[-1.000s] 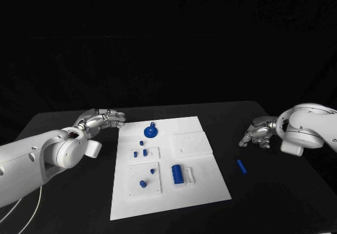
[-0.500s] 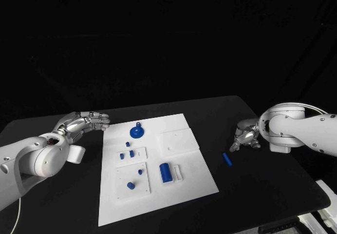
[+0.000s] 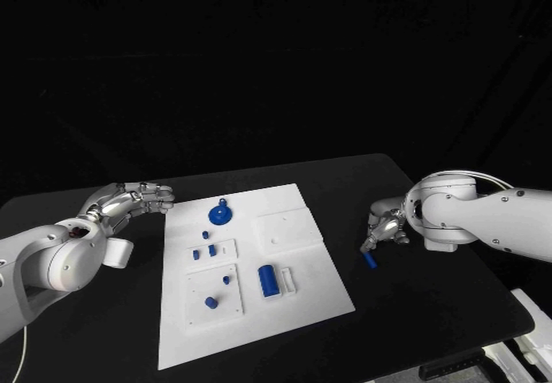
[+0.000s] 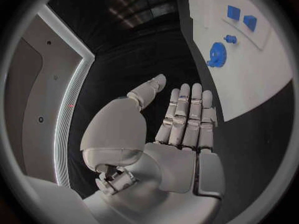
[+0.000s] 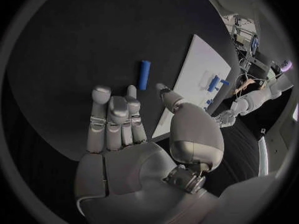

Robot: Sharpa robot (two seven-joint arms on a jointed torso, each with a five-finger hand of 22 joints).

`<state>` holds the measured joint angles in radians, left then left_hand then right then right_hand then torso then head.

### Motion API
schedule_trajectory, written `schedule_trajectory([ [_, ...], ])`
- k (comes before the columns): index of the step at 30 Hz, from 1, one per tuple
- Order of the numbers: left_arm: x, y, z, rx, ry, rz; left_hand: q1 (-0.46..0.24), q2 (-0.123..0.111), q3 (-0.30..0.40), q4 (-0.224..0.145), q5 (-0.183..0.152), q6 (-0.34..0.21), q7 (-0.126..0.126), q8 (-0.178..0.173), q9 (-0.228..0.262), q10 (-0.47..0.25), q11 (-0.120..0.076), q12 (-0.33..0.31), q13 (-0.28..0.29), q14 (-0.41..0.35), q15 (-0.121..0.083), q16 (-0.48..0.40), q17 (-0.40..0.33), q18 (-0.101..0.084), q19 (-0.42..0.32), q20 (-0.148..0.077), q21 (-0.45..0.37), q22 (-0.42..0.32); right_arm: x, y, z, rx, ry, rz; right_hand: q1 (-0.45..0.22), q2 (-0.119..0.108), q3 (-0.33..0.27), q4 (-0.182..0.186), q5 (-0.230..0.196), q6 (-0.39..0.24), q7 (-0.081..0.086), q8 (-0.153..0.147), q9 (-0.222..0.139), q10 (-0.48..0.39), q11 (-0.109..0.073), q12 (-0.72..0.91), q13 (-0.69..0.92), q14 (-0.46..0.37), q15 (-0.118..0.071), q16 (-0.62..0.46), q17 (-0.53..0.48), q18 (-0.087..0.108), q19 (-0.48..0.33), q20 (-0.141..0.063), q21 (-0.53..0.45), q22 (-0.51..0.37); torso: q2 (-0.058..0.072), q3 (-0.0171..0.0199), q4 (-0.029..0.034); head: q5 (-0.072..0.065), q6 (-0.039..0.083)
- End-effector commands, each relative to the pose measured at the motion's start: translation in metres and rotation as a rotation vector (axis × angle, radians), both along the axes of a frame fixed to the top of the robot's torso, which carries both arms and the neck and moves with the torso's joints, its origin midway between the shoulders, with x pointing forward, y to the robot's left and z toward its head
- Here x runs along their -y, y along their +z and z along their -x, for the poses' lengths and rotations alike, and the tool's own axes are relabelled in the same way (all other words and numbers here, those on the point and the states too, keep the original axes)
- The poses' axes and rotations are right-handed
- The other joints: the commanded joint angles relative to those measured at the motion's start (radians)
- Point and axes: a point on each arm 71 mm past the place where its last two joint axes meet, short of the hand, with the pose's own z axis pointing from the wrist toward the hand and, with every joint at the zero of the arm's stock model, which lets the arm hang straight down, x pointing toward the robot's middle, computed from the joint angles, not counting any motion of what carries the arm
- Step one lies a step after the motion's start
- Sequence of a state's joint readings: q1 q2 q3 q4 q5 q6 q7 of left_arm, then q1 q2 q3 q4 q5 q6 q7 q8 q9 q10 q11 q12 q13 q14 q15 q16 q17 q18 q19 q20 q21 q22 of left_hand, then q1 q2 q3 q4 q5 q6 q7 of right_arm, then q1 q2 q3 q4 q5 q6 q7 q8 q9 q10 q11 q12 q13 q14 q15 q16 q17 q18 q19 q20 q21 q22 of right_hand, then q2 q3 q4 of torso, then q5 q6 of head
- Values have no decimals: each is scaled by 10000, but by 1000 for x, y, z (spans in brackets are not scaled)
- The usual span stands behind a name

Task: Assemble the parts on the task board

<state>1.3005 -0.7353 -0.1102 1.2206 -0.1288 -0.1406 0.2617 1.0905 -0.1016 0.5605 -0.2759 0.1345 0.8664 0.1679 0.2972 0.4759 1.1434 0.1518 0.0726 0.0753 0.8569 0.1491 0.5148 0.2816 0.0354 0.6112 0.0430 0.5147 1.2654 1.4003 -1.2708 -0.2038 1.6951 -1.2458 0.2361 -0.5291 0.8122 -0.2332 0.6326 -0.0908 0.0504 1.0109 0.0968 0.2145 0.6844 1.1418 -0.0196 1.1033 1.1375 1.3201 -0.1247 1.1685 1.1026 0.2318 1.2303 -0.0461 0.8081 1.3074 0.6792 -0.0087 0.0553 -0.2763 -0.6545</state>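
The right hand [image 3: 387,227] was in plain sight to the left of its own bulky white forearm in the head view, but its fingers were hard to read there. The right wrist view showed the fingers [image 5: 114,117] loosely extended and apart, holding nothing. A loose blue cylindrical part [image 3: 369,260] lay on the black worktop [image 3: 437,303] just off the right edge of the task board [image 3: 317,299], at the near side of the right hand; whether a fingertip touched it could not be told from the head view. In the right wrist view the same part [image 5: 144,74] lay clear of the fingertips.

The left hand [image 3: 129,199] hovered at the far left corner of the board. In the left wrist view its fingers [image 4: 187,114] were straight and side by side, thumb apart, grasping nothing.

On the board: a round blue knob-like part [image 3: 220,214] at the far left; near of it a tiny blue peg [image 3: 206,234]; then a raised white plate carrying two small blue blocks [image 3: 205,252]. A second raised plate nearer still held a small blue stud [image 3: 210,302] and a smaller piece too small to identify. A larger blue cylinder [image 3: 270,281] sat beside a white slotted fixture in the middle. A plain white square plate [image 3: 288,228] lay on the right far part.
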Motion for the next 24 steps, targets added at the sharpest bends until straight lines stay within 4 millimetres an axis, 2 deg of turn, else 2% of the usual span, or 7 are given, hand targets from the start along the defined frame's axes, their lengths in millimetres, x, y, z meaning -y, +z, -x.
schedule_trajectory([
  [1,1,1,1,10,-141,114,-115,6,-35,33,-62,-80,-14,47,-9,-61,-20,-8,-11,29,7,-41,15,168,-7,61,-41,14,-3,-3,3,-275,285,168,35,19,7,85,-11,-16,-12,-10,16,-13,31,-31,0,28,10,-48,12,300,48,-11,15,84,-1,-15,-1,17,-24],
  [17,0,1,1,0,-129,108,-115,10,-32,33,-69,-83,-14,49,-12,-61,-21,-8,-12,30,6,-50,27,169,-6,59,-48,22,-9,-16,6,-525,663,797,153,213,-112,17,-12,33,-29,19,43,-23,16,-26,6,20,-1,-39,28,299,1,0,39,127,-4,8,-16,26,-47],
  [20,-1,1,1,-4,-117,104,-115,10,-32,32,-70,-84,-15,50,-12,-61,-21,-8,-12,31,5,-52,30,170,-5,59,-49,24,-10,-20,5,-570,711,841,174,231,-121,1,-12,36,-30,20,45,-23,15,-26,6,19,-2,-39,29,299,-3,1,42,130,-2,15,-10,44,-64],
  [24,-1,1,1,-24,-120,99,-115,11,-31,32,-71,-84,-15,50,-13,-61,-21,-8,-13,31,5,-54,33,170,-5,59,-51,26,-14,-31,7,-693,843,926,245,294,-130,-50,-12,49,-34,26,49,-23,11,-24,6,18,-4,-38,32,300,-11,2,48,137,-3,7,-18,60,-80],
])
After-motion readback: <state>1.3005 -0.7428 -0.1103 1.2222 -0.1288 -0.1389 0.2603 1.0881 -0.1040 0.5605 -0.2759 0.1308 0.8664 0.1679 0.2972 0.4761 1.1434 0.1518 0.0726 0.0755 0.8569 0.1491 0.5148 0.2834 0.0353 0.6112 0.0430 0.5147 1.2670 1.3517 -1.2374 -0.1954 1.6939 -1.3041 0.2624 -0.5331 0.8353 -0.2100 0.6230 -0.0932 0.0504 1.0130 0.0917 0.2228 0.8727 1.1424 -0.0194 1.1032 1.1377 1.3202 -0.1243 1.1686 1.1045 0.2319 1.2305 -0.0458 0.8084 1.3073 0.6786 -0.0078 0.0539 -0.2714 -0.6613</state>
